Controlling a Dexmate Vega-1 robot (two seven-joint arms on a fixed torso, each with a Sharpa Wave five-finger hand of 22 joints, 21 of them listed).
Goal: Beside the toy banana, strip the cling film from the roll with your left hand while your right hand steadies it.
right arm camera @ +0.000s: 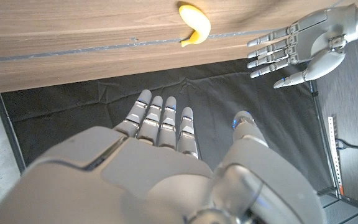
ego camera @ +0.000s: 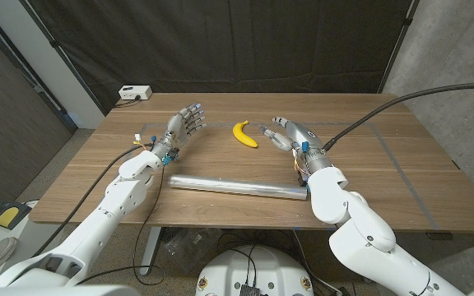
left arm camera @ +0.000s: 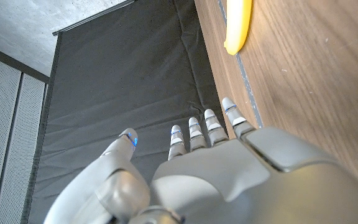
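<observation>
A long roll of cling film (ego camera: 237,186) lies across the near part of the wooden table (ego camera: 385,164), between my two forearms. The yellow toy banana (ego camera: 244,134) (left arm camera: 238,25) (right arm camera: 194,25) lies farther back, near the middle. My left hand (ego camera: 184,127) (left arm camera: 204,180) is raised left of the banana, fingers apart and holding nothing. My right hand (ego camera: 288,136) (right arm camera: 166,168) is just right of the banana, also with fingers spread and nothing in it. Neither hand touches the roll. In the right wrist view the left hand (right arm camera: 303,43) shows beyond the banana.
A white power strip (ego camera: 135,93) sits at the table's far left edge. A black curtain (ego camera: 220,41) hangs behind the table. A thick black cable (ego camera: 385,107) arcs over the table to my right arm. Tape lines mark the tabletop.
</observation>
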